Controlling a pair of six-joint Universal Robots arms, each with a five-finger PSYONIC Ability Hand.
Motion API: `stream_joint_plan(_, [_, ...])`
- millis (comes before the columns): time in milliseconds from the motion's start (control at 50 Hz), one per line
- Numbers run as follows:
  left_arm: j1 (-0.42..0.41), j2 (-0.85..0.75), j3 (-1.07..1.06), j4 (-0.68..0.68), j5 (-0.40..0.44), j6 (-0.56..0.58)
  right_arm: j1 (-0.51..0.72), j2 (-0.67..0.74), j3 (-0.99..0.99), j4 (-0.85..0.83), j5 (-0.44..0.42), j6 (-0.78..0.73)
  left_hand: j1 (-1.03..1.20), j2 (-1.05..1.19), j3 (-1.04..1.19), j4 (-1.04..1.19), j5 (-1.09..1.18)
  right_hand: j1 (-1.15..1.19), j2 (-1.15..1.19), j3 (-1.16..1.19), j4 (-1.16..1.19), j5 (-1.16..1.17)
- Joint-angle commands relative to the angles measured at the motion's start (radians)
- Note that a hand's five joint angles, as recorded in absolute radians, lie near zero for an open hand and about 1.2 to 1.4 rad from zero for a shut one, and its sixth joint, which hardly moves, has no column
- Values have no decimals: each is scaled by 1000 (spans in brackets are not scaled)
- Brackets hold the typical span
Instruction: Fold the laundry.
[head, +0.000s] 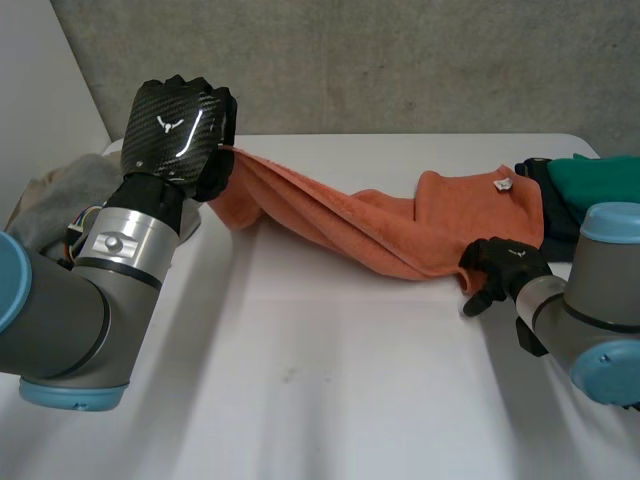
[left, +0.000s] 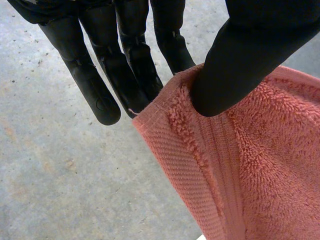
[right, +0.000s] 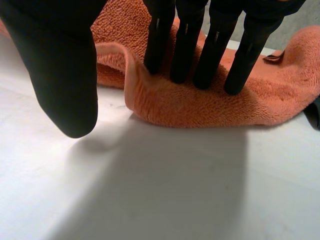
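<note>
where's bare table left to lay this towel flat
The widest bare patch is the near table, between both arms and in front of the orange towel. A narrower strip lies behind the towel. Crowded: the green and dark clothes at right, the pale cloth pile at left.

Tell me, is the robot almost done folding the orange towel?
Not yet. Nothing looks folded: the orange towel is twisted and stretched out. The left hand pinches one corner up high, and the right hand presses the other end on the table. The fold, plus the pale cloth pile, is left.
</note>
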Motion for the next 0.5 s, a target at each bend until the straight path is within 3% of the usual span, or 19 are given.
stream_joint_plan(20, [1, -1, 7, 0, 1, 0, 12, 73, -107, 9, 7, 0, 229, 192, 200, 191, 245, 124, 120, 124, 122, 130])
stream_joint_plan(200, [6, -3, 16, 0, 1, 0, 14, 141, -204, 7, 8, -2, 229, 192, 200, 191, 245, 241, 237, 241, 239, 247])
stream_joint_plan(280, [9, -5, 18, 2, 0, 0, 13, 175, -249, 6, 28, -3, 229, 192, 200, 191, 245, 464, 460, 464, 462, 470])
stream_joint_plan(320, [10, -5, 18, 2, 0, 0, 13, 187, -275, 9, 47, -6, 229, 192, 200, 191, 245, 809, 806, 809, 808, 816])
stream_joint_plan(500, [9, 20, 44, -6, -7, -2, -4, 97, -281, 38, 48, -78, 229, 192, 200, 191, 245, 813, 809, 813, 811, 819])
